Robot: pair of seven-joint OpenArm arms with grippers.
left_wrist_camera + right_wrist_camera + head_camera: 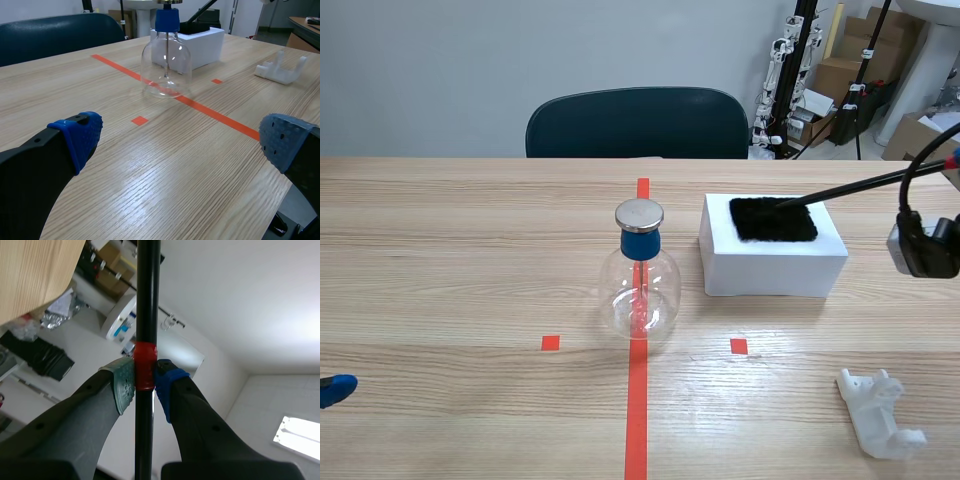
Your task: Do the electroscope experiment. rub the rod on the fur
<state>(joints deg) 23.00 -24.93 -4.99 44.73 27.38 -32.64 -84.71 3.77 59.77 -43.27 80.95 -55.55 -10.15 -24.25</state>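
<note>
My left gripper, fingers wide apart, hangs over a broad bare stretch of the light wooden table. Nothing stands between it and the clear glass flask with a blue collar and metal cap, which is upright on the middle tape line. Only a narrow gap separates the flask from the white foam block beside it. The thin black rod clamped in my right gripper slants through the air above the block's right end. Open wood lies between the block and the white plastic bracket near the front right edge.
</note>
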